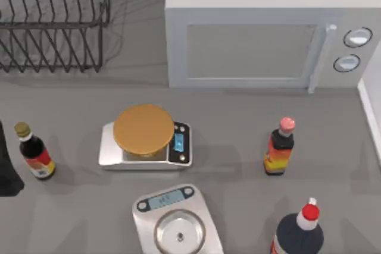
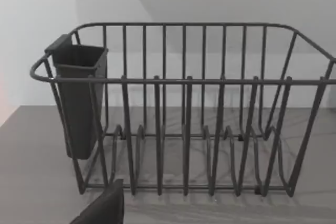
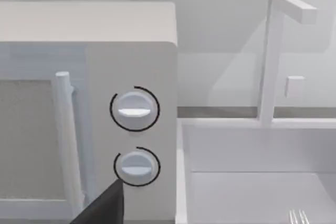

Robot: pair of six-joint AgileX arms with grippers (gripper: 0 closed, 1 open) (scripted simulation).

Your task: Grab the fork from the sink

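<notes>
only the tines of the fork (image 3: 298, 216) on show in the right wrist view, slim bright prongs low in the sink (image 3: 252, 192), pointing up toward the basin's back wall, so the handle probably runs away from that wall, toward the right arm's camera; cannot tell more. beyond the microwave (image 3: 89, 103) from this camera, the basin is pale, straight-walled, smooth, with a square-section white faucet (image 3: 273, 61) rising behind it. in the top view, just a strip of the sink's pale rim (image 1: 370, 117) at the table's right edge, beside the microwave's two round knobs. right arm clearly the nearer one, judging by its wrist camera already facing the basin; a dark wedge at that view's lower edge, likely part of the right gripper (image 3: 102, 208), jaws not readable, so cannot tell wide or narrow. left arm parked at the far left, its camera facing a dark wire dish rack (image 2: 184, 108) with a plastic cup holder; a similar dark wedge, likely the left gripper (image 2: 102, 208), state again cannot tell. coming move probably a reach rightward and down into the basin, jaws set across the thin metal handle. slick narrow steel, likely prone to slipping.
</notes>
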